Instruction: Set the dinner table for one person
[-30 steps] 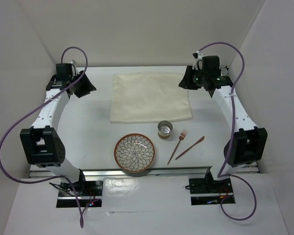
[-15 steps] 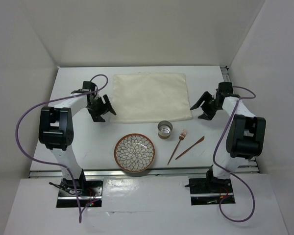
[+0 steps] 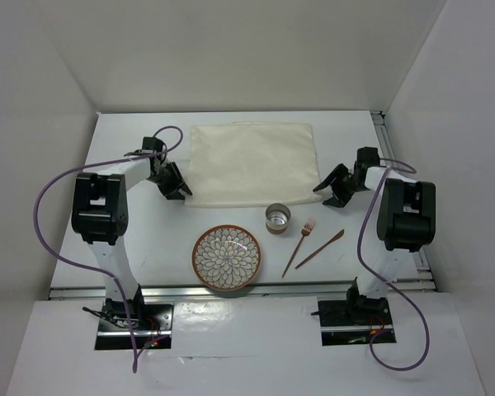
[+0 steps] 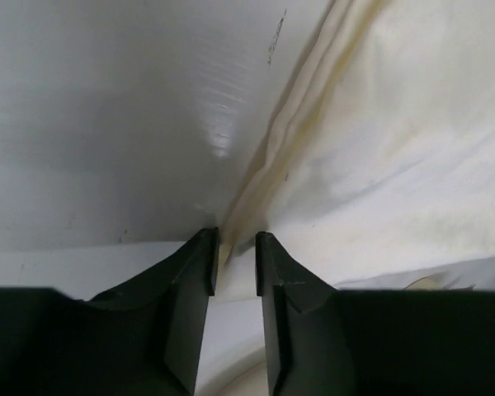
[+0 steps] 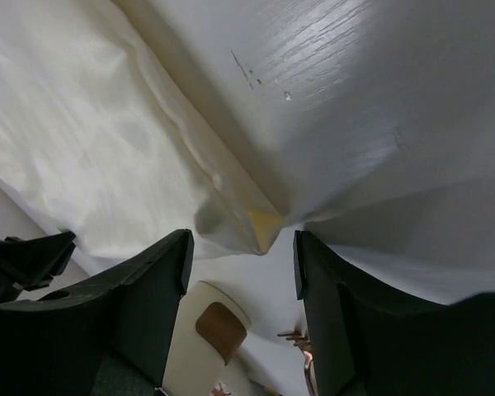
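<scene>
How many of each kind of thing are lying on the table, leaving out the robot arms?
cloth mat: 1
patterned plate: 1
metal cup: 1
fork: 1
knife: 1
Total: 5

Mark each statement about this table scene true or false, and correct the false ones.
1. The plate sits on the cloth mat. False: it lies on the bare dinner table, nearer the arms than the mat.
2. The fork lies to the right of the plate. True.
3. The cup stands inside the plate. False: it stands on the table, apart from the plate.
4. The right gripper has open jaws on either side of a mat corner. True.
5. The left gripper hovers over the fork. False: it is at the mat's near left corner.
</scene>
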